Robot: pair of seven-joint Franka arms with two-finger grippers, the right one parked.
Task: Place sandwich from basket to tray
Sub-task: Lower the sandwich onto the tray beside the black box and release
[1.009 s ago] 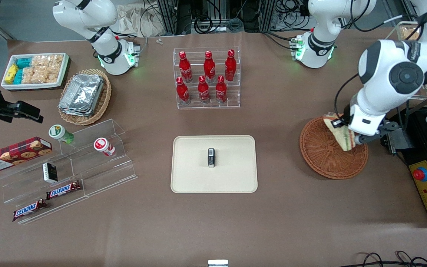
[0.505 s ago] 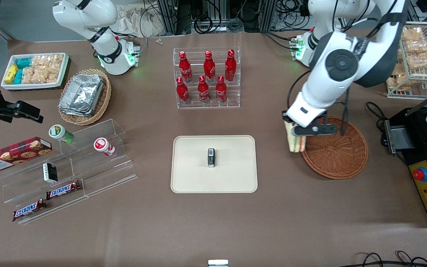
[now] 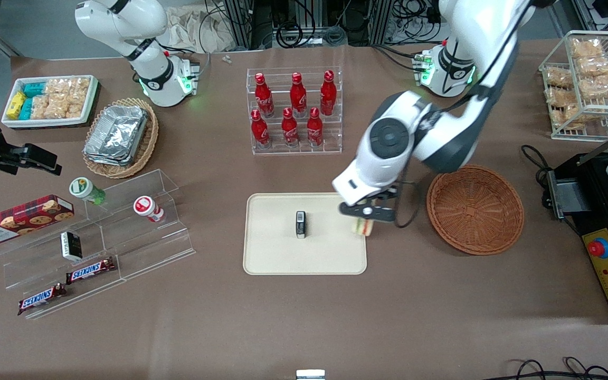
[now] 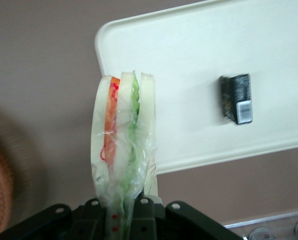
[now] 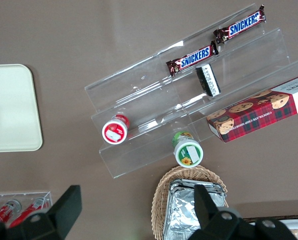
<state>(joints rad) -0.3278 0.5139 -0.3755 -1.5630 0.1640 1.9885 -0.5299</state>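
Now I note the gripper (image 3: 366, 212) has carried the sandwich (image 3: 362, 227) clear of the basket (image 3: 475, 209); jaws clamped on its wrapped tip, wedge hanging below them over the tray (image 3: 269, 258) rim, small black packet (image 3: 300, 224) nearby; lowering remains

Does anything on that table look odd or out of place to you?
One thing: a small dark packet already lies in the middle of the cream tray, with nothing like it nearby. Meanwhile the gripper holds the wrapped sandwich over the tray's edge nearest the basket, which is empty.
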